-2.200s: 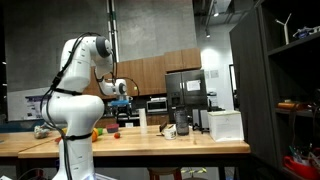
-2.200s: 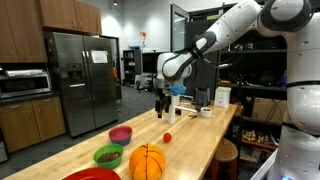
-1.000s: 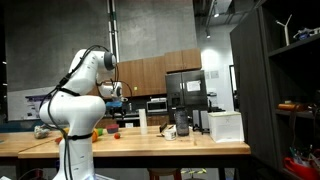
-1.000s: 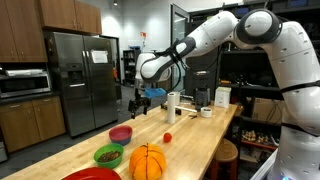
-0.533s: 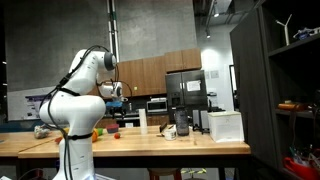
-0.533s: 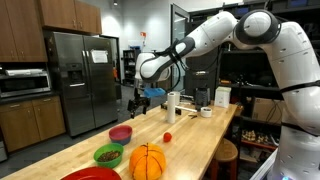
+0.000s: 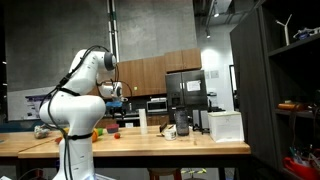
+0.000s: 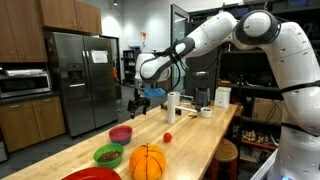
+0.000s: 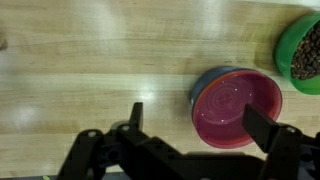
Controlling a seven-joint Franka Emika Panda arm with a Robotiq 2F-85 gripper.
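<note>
The fingers [image 9: 262, 128] stand wide apart and hold nothing, hanging above the bench [image 9: 90, 60]. In the wrist view the pink bowl [image 9: 238, 108] lies on the wood below them, closer to one finger than the other, with its rim showing between the two tips. A green bowl [image 9: 303, 50] with dark contents sits near it, not touching, at the picture's edge. In an exterior view the fingers [image 8: 136, 108] hover clear above the pink bowl [image 8: 120, 133]. The green bowl [image 8: 108, 155] lies just beside it, an orange pumpkin [image 8: 147, 161] and a small red thing [image 8: 167, 137] are near, and a white cup [image 8: 172, 103] stands further along the bench
</note>
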